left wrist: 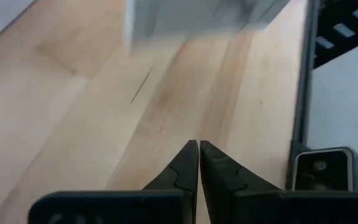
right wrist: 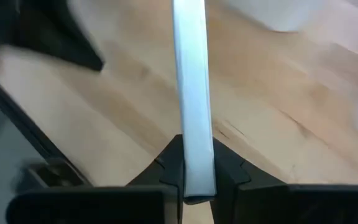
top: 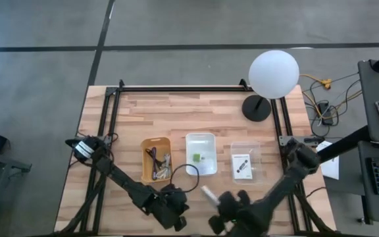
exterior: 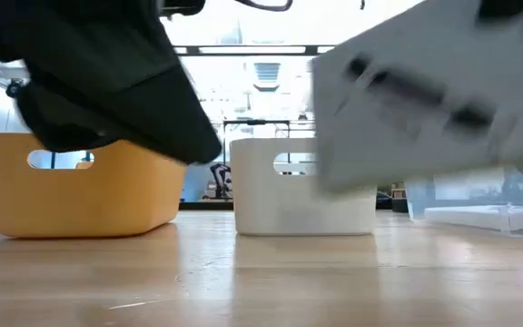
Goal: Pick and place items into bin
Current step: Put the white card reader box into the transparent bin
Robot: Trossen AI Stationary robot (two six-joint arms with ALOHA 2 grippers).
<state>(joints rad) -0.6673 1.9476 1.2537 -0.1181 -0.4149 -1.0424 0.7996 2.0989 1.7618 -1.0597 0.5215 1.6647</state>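
White card edge-on, clamped in right pincer

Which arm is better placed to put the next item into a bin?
Right. The right gripper is shut on a white card, near the white bin. The left gripper is shut and holds nothing.

Open tabletop beyond the bins, lamp blocking far right corner, orange bin, white bin, clear bin lined mid-table
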